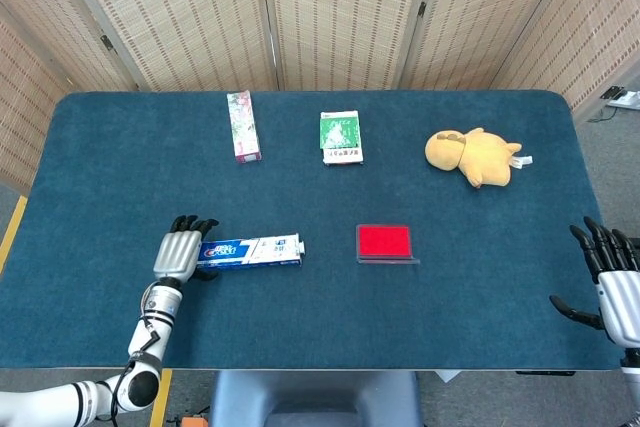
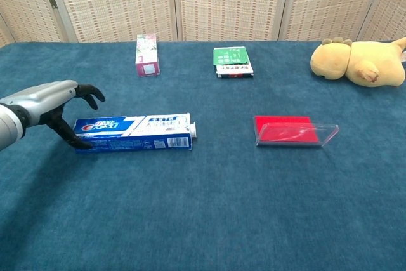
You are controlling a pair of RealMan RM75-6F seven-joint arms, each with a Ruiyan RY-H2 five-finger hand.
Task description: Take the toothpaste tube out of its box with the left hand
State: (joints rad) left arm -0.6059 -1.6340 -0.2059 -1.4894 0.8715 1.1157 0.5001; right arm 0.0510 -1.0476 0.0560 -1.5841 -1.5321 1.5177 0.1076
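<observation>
Head view, one toothpaste box (image 1: 250, 250), two hands, left hand (image 1: 178, 253), right hand (image 1: 615, 292).

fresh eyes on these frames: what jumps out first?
Probably the blue toothpaste box, lying flat at the near left of the dark blue table, with the left hand arched over its left end. Next, the yellow plush toy at far right and the red tray right of centre. The right hand hangs open off the table's right edge.
</observation>
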